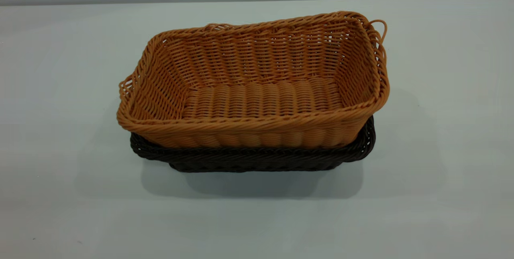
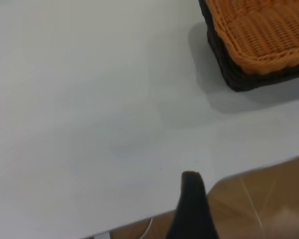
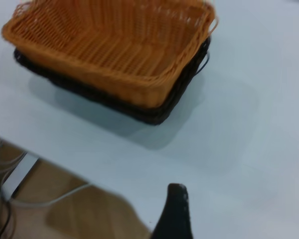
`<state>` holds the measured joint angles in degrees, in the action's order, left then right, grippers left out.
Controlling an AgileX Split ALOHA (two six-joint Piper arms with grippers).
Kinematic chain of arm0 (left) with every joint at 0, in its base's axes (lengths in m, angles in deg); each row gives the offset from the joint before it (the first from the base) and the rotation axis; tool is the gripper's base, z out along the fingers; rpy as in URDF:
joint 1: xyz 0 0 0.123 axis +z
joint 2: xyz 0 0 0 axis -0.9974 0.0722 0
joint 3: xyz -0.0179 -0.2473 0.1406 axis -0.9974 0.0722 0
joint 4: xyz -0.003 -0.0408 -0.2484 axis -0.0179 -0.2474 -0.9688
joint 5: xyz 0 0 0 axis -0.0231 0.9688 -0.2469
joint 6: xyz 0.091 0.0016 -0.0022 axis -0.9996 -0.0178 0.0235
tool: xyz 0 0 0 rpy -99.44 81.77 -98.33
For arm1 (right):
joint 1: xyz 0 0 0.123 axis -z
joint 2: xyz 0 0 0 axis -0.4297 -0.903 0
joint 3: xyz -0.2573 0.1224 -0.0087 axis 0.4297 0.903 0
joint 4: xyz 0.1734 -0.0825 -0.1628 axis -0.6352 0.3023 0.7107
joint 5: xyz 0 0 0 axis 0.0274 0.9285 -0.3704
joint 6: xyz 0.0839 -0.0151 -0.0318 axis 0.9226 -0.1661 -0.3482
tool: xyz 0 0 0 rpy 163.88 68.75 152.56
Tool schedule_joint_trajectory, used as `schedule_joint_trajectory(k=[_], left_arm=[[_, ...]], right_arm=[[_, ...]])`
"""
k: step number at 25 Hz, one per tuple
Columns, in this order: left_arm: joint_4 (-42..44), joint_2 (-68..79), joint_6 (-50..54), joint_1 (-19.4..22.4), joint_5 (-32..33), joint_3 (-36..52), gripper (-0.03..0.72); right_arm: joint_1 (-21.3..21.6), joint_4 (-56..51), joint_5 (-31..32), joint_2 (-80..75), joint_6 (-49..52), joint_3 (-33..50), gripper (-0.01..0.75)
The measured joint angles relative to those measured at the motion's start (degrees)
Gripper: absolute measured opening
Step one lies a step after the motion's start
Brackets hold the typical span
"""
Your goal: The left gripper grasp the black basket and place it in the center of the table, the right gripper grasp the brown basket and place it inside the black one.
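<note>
The brown basket (image 1: pixel 257 86) sat nested inside the black basket (image 1: pixel 253 156), slightly left of the centre of the exterior frame. Its rim stood well above the black rim. Only a dark band of the black basket showed beneath it, along the near side and at the right end. The brown basket looked slightly tilted, with its right end riding higher, so I judged the seating as not fully level. Both baskets rested on the tabletop (image 1: pixel 60 194), roughly at its middle.

Neither of my arms appeared in the exterior view. In the left wrist view, part of my left gripper (image 2: pixel 192 211) showed as a single dark finger at the lower edge, over the near edge of the tabletop, well apart from the stacked baskets at the upper right. In the right wrist view, my right gripper (image 3: pixel 174 214) showed likewise at the lower edge, well apart from the baskets at the upper left. I could not tell whether either pair of jaws stood open or closed. Neither touched a basket.

Judged status: both placements appeared complete. Nothing remained except, possibly, parking both arms.
</note>
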<state>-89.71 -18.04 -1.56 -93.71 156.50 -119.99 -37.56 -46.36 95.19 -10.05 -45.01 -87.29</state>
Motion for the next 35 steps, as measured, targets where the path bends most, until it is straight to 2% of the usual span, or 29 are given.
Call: schedule_joint_trajectory(k=[10, 24, 31, 35], left_arm=[[-0.06, -2.52, 0.00, 0.00, -1.45, 4.25, 0.523], [-0.06, -2.52, 0.00, 0.12, -1.85, 4.37, 0.524], [0.23, -2.52, 0.13, 6.77, -1.91, 4.37, 0.524], [2.54, -2.75, 3.27, 7.24, -2.08, 4.37, 0.524]], right_arm=[[0.00, 0.04, -0.26, 1.45, 0.00, 0.31, 0.590], [0.00, 0.00, -0.27, 1.45, 0.00, 0.31, 0.588], [0.00, 0.00, -0.32, 1.45, 0.00, 0.31, 0.588], [0.00, 0.00, -0.32, 1.45, 0.00, 0.31, 0.588]])
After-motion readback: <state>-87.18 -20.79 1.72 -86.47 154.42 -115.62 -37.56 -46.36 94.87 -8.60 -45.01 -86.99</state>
